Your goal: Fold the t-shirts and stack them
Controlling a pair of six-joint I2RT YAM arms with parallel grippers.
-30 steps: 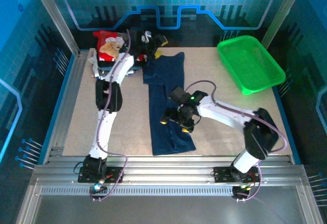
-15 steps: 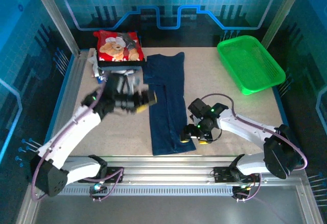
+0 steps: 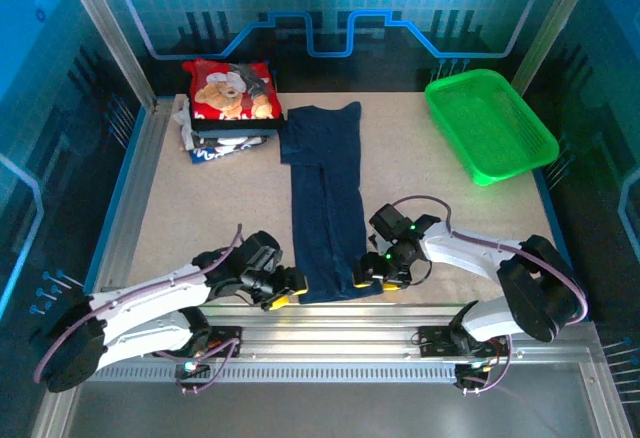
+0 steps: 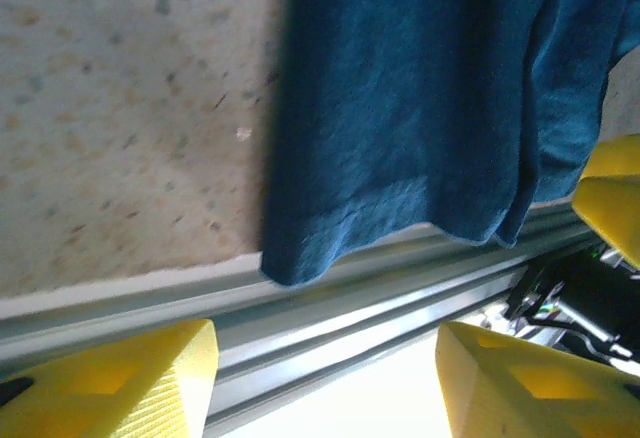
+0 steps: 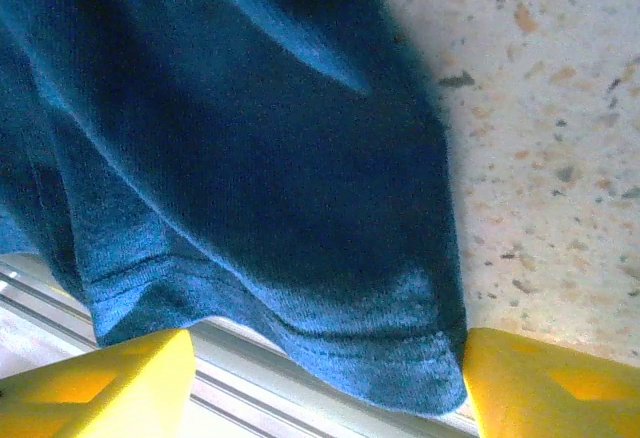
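I see the navy t-shirt (image 3: 325, 208) lying flat on the table (image 3: 200, 208), folded into one long strip. Every place I give here is told from this shirt. Its collar end points away from the arm bases. Its bottom hem lies right at the table's near edge, by the metal rail (image 3: 330, 330). In the left wrist view one hem corner sticks out a tiny bit over that rail.

My left claw (image 3: 283, 288) is low down, just beside the hem on the shirt's left side. Its two yellow fingers (image 4: 110, 378) stand apart, so the claw is open and has nothing in it. Between them I see the rail. The shirt's corner is just past the fingertips.

My right claw (image 3: 372, 276) is at the hem's other corner, on the shirt's right side. It is open too. In the right wrist view its yellow fingers (image 5: 545, 383) sit one on each side of that corner. The cloth lies between them and is not squeezed.

The rail is the thing closest to both claws, right by the hem they point at.

Just beside the collar end, on the shirt's left, is a stack of folded shirts (image 3: 215, 138). A red shirt (image 3: 232, 90) with a teddy bear on it lies on top. Well apart from the shirt, off to the right of its collar end, sits a green basket (image 3: 490, 123) at the table's corner.
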